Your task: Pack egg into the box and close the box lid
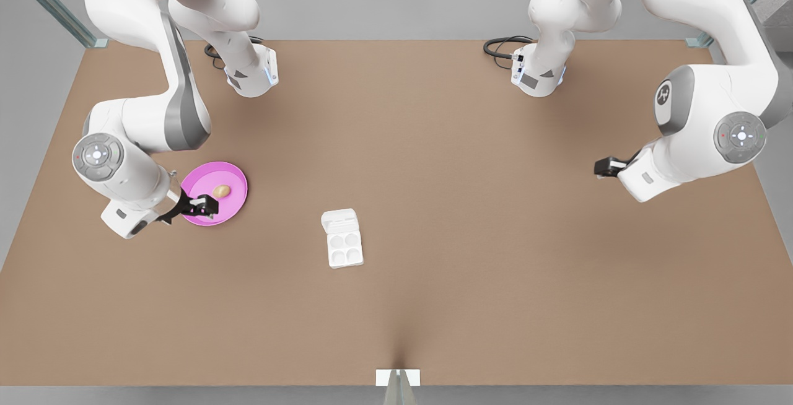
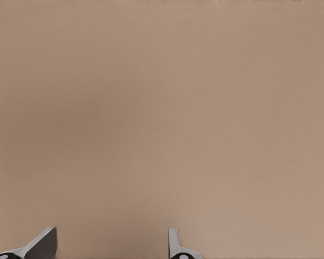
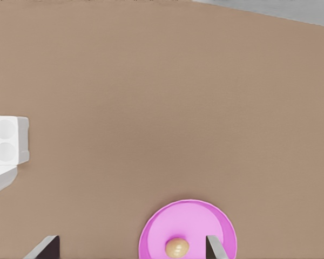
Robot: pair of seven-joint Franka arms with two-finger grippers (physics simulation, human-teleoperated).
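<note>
While the egg lies on the pink plate, the right gripper hovers beside it, fingers spread for pinching; the left gripper, spread too, waits; the box lies open mid-desk.

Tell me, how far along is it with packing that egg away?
Nothing is done yet. The egg lies on the pink plate, and the box sits apart with its box lid open and cups empty. In hand: the open right hand hovers by the egg. The left hand waits. Left: grasp, pack, close.
</note>
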